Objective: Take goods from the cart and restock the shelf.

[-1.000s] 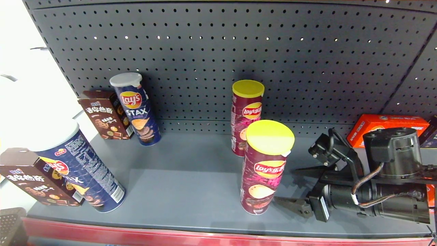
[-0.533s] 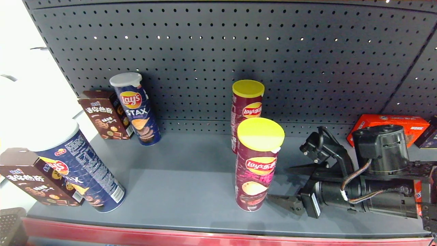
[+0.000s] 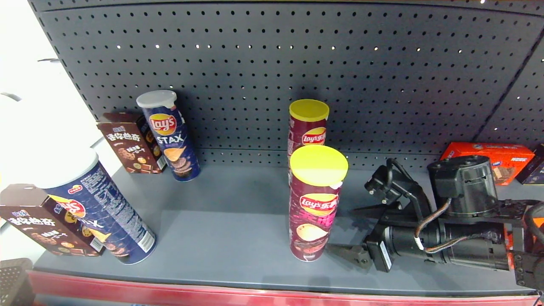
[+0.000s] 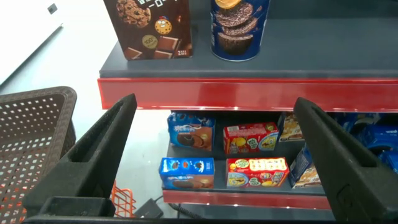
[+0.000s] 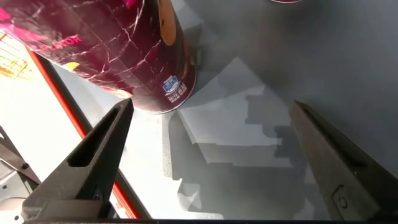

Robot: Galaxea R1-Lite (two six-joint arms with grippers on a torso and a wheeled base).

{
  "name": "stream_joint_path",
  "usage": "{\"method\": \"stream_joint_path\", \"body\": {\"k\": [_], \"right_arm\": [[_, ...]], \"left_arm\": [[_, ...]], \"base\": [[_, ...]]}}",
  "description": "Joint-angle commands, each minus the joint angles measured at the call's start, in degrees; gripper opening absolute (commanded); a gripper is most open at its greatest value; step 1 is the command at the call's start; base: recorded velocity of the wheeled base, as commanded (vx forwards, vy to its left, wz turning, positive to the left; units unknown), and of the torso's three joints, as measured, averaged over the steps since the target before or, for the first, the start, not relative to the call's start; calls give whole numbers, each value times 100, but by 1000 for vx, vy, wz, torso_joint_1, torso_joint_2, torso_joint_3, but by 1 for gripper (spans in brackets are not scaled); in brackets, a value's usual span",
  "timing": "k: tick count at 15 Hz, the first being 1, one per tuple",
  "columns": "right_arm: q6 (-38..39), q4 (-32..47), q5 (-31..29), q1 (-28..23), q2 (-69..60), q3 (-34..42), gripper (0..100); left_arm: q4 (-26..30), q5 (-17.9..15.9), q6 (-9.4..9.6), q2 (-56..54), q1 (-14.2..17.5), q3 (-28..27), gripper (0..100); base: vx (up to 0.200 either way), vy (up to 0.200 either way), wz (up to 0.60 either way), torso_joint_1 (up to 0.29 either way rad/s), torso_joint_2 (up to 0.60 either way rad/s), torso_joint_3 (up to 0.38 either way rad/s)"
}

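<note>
Head view: I see the front maroon chip can (image 3: 315, 204) upright near the shelf's (image 3: 229, 229) red front edge, directly ahead of a second maroon can (image 3: 308, 123) by the pegboard. My right gripper (image 3: 341, 230) lies level on the shelf just right of the front can, fingers spread, not clasping it. Bare shelf stretches left to an upright blue can (image 3: 106, 212); an orange box (image 3: 488, 155) sits behind the arm.

Left wrist view: my left gripper (image 4: 214, 102) hangs below shelf level, fingers wide apart and holding nothing, facing the red edge (image 4: 249, 93), snack boxes (image 4: 249, 155) on the lower tier and a brown basket (image 4: 31, 137) alongside.

Right wrist view: the can's base (image 5: 165, 87) stands just past the spread fingertips, close to one finger (image 5: 99, 155) and clear of the other.
</note>
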Motion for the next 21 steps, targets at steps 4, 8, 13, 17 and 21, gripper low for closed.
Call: {"method": "stream_joint_path", "body": {"k": [4, 8, 13, 17, 21], "right_arm": [[-3, -2, -3, 23, 43, -56, 100], [5, -10, -3, 23, 25, -48, 100], [41, -2, -21, -179, -529, 93, 100], [41, -2, -21, -1410, -1838, 462, 100], [41, 25, -3, -3554, -3921, 1385, 100]], "left_arm": [[-6, 3, -9, 7, 0, 0, 100], [-6, 12, -9, 7, 0, 0, 100], [-6, 21, -18, 7, 0, 0, 100], [-6, 3, -9, 7, 0, 0, 100], [3, -5, 0, 7, 0, 0, 100]], "base": [[0, 0, 0, 0, 0, 0], [0, 0, 0, 0, 0, 0], [0, 0, 0, 0, 0, 0], [0, 0, 0, 0, 0, 0], [0, 0, 0, 0, 0, 0]]}}
